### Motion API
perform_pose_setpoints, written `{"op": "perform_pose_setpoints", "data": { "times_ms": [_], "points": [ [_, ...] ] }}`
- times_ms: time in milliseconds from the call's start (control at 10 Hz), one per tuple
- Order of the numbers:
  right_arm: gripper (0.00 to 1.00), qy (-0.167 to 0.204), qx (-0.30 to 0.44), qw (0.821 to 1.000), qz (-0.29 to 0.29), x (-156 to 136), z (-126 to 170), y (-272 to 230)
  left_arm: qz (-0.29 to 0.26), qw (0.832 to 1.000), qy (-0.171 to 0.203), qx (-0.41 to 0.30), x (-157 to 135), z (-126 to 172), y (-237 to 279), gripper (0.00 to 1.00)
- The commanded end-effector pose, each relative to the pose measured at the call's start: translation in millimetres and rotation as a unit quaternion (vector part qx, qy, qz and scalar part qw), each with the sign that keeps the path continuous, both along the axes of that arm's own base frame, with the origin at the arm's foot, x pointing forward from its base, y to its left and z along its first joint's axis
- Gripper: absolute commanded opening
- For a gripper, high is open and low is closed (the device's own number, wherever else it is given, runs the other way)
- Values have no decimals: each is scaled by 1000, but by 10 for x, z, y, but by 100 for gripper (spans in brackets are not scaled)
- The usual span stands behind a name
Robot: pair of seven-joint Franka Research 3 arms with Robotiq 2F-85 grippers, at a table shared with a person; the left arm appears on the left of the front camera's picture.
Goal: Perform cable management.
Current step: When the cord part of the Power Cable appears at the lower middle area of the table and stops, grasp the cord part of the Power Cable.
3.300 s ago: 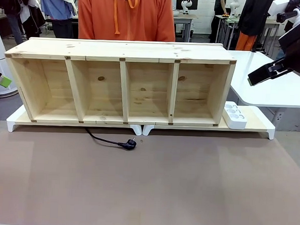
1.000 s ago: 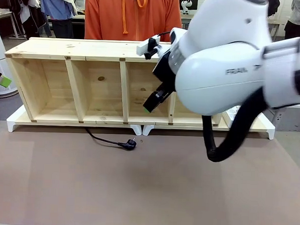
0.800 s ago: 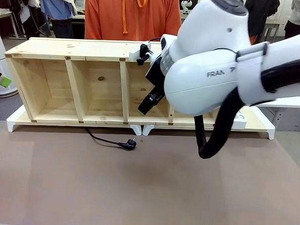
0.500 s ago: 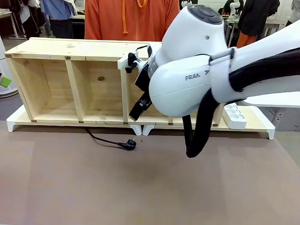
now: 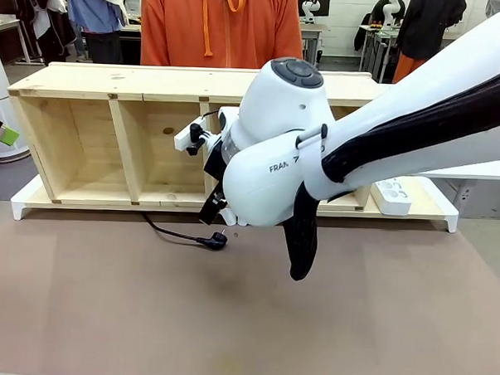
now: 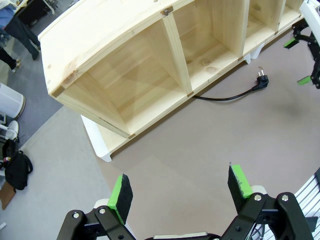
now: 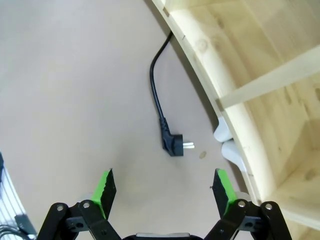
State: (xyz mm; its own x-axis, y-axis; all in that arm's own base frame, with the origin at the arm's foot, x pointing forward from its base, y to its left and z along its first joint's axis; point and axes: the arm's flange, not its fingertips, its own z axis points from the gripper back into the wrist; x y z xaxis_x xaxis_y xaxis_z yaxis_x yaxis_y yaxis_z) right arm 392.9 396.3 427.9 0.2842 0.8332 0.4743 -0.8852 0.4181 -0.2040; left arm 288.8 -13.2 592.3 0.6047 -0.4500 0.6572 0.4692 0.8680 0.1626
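The front camera sits raised above the near edge of the surface (image 5: 103,314) and faces across it to the shelf (image 5: 113,82), with the right arm (image 5: 267,172) close to the lens. The left wrist camera looks down from high and far off. The right wrist camera hangs nearer. All 3 share the cable (image 5: 181,234) and the shelf front.

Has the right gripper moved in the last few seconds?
Yes. The right gripper swung left across the wooden shelf, from beyond its right end to near its middle, just above the cable plug.
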Motion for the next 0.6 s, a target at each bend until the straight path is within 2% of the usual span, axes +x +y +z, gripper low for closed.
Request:
{"op": "perform_pose_setpoints", "data": {
  "times_ms": [0, 500],
  "points": [
    [100, -11, 5, 1000, 3, 117, -72, 148, 2, 1000, -2, -1, 2, 5, 8, 100],
    [100, -2, 4, 1000, 5, 161, -120, 154, 2, 1000, -2, -1, 2, 5, 8, 100]
  ]
}}
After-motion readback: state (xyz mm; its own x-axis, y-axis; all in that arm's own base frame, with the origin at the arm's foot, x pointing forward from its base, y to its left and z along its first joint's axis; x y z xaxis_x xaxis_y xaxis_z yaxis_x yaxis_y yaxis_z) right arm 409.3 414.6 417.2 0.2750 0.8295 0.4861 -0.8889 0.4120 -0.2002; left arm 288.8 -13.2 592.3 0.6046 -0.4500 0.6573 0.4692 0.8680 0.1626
